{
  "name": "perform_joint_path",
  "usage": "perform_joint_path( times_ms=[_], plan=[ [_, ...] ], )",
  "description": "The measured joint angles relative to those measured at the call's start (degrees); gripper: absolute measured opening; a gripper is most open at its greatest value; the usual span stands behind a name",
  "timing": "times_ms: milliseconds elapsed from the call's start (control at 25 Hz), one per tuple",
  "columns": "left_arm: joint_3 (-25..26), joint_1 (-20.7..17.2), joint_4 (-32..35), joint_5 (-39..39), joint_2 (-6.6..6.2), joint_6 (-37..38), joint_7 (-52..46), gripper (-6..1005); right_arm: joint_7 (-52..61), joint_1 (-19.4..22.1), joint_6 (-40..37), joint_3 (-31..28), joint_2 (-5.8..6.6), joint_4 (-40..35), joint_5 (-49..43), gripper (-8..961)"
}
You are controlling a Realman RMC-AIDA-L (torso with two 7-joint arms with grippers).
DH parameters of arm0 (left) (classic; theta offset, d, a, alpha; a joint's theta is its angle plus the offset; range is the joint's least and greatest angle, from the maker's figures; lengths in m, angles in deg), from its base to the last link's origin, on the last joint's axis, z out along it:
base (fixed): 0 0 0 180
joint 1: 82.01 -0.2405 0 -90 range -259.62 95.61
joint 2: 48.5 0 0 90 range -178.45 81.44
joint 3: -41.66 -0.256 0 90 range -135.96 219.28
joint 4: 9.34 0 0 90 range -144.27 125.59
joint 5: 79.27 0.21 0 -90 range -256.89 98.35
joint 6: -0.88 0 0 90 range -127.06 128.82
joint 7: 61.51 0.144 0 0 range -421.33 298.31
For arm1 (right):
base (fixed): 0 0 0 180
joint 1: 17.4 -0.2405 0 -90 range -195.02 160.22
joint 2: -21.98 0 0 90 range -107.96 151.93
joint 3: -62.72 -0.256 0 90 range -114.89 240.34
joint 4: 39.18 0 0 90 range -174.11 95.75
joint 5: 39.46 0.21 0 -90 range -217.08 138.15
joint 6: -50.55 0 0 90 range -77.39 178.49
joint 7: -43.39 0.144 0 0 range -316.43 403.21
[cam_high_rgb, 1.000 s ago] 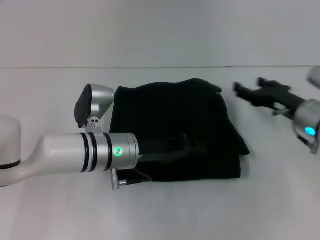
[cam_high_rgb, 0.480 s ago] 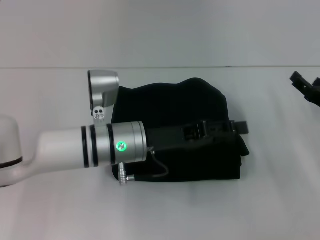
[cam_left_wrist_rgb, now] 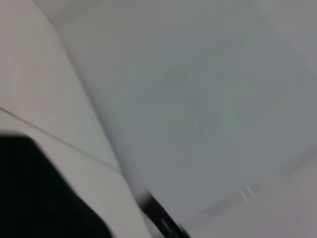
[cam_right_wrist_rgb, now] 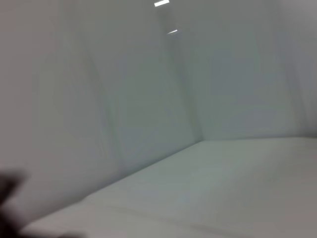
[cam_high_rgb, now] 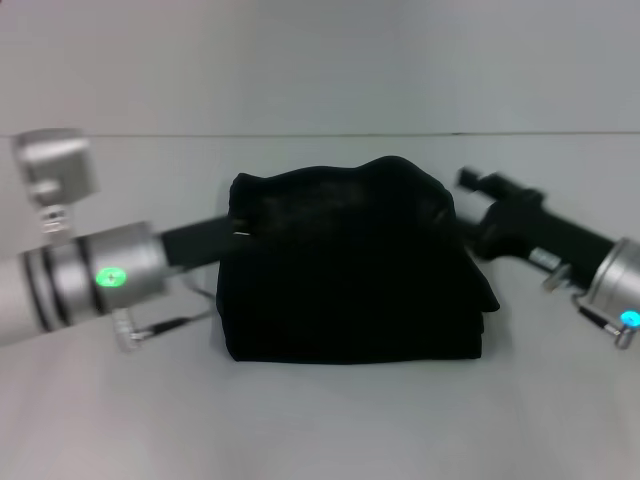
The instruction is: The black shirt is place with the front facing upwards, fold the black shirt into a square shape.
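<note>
My jaws are at both sides of the soft black shirt (cam_high_rgb: 350,265) on the white desk (cam_high_rgb: 330,420), the right ones open but the left ones hiding so that I cannot tell their state, and I should press the shirt's edges evenly.

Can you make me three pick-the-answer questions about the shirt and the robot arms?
1. Where is the shirt?
A. on the table between the two arms
B. hanging from one claw
C. on the floor

2. What colour is the shirt?
A. white
B. black
C. red

3. How does the shirt lie?
A. spread flat with sleeves out
B. folded into a thick squarish bundle
C. rolled into a ball

Answers: 1 A, the left claw is at one side and the right claw at the other. 2 B, it looks black. 3 B, stacked layers show at its near edge.
</note>
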Motion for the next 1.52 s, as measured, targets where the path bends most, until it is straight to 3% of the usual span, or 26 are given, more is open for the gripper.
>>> perform_joint_path(
  times_ms=[80, 240, 480, 720, 920, 1120, 1360, 1520],
  plan=[
    [1.77, -2.21, -0.63, -0.59, -1.60, -3.34, -0.63, 835, -0.56, -0.71, 0.14, 3.01, -0.10, 0.16, -0.98, 831],
    [3.10, -4.34, -1.38, -0.78, -2.94, -7.63, -2.91, 968, 0.35, -1.20, 4.54, 7.12, -0.16, 1.25, -1.32, 832],
    [3.15, -5.69, -1.49, -0.43, -3.40, -11.38, -6.19, 966, 2.74, -0.67, 13.20, 7.90, -0.09, 2.62, -1.33, 832],
    [2.49, -5.46, -1.48, 0.47, -4.35, -15.12, -9.81, 961, 3.26, 0.18, 13.50, 7.02, 0.10, 2.02, -0.69, 832],
    [-0.47, -4.34, -1.45, 0.98, -5.25, -18.45, -14.87, 956, 3.35, 0.89, 9.64, 3.96, 0.32, 1.48, -0.57, 832],
    [-4.97, -2.88, -1.43, 0.98, -5.90, -22.40, -19.68, 952, 2.93, 5.21, -0.20, 1.10, 0.45, -2.86, -0.61, 831],
    [-8.76, -1.76, -1.49, 1.71, -6.21, -26.58, -26.45, 946, 2.81, 10.16, -8.53, 2.03, 1.86, -5.57, -3.05, 830],
    [-9.20, -0.76, -1.68, 4.18, -6.11, -27.83, -27.54, 943, 1.95, 10.94, -9.16, 2.11, 2.05, -5.57, -8.68, 830]
  ],
)
